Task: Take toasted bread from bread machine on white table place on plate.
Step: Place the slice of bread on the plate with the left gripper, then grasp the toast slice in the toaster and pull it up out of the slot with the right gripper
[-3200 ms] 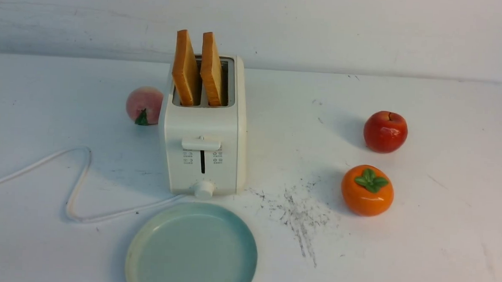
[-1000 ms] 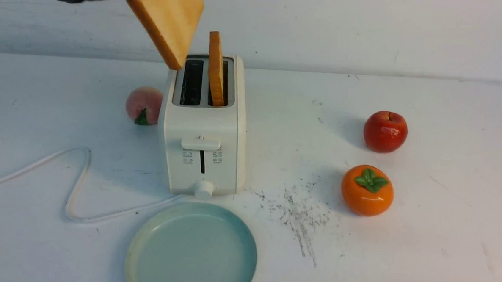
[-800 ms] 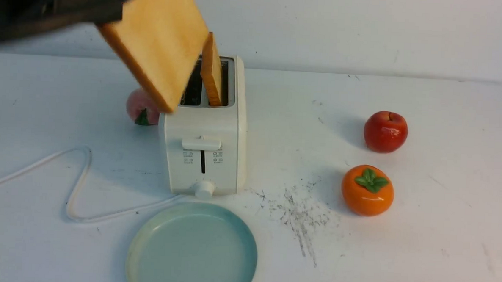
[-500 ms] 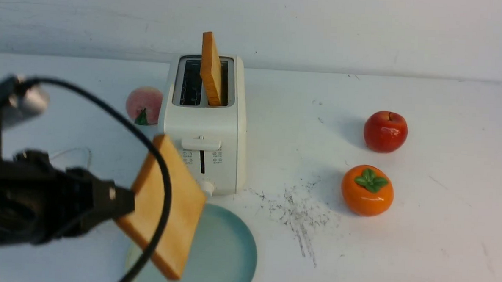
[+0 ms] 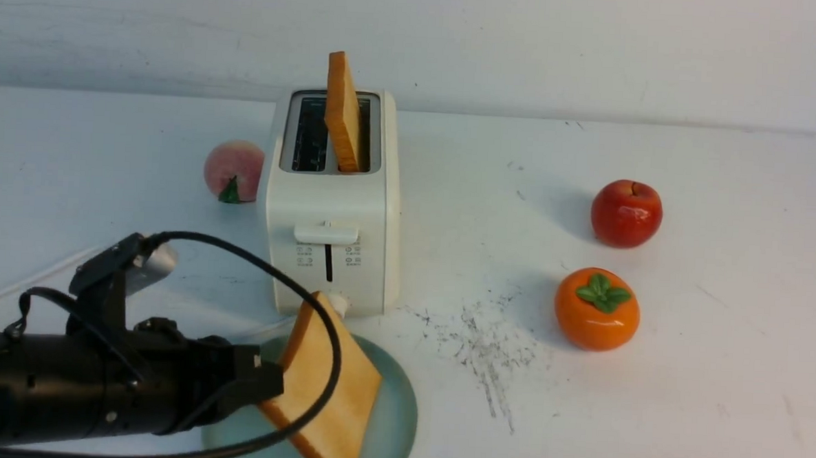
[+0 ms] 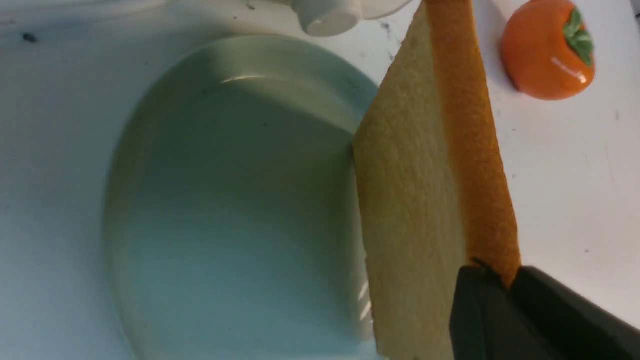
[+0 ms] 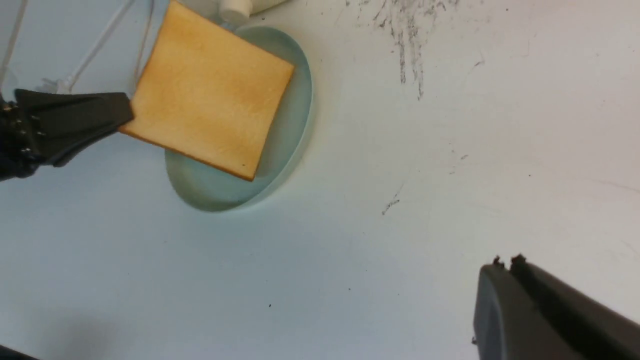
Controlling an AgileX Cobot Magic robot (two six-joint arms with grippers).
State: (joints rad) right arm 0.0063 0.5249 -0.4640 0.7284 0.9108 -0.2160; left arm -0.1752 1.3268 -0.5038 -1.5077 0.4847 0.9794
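Note:
My left gripper [image 5: 267, 388] is shut on one corner of a toasted bread slice [image 5: 328, 391], holding it tilted over the pale blue-green plate [image 5: 403, 408]. In the left wrist view both fingers [image 6: 480, 305] pinch the slice's orange crust [image 6: 470, 150] above the plate [image 6: 225, 200]. Whether its low corner touches the plate I cannot tell. A second slice [image 5: 343, 112] stands in the right slot of the bread machine [image 5: 331, 246]; the left slot is empty. My right gripper [image 7: 506, 262] hangs shut and empty above the white table [image 7: 400, 250], away from the plate [image 7: 297, 135].
A peach [image 5: 233, 170] sits left of the toaster. A red apple [image 5: 626, 213] and an orange persimmon [image 5: 597, 308] stand at the right. The white cord [image 5: 27, 281] trails left behind my arm. Dark scuffs [image 5: 489, 349] mark the table beside the plate.
My left gripper has carried the slice from above the toaster down and forward, and the slice now hangs lower, over the plate. The other slice and the toaster have not moved.

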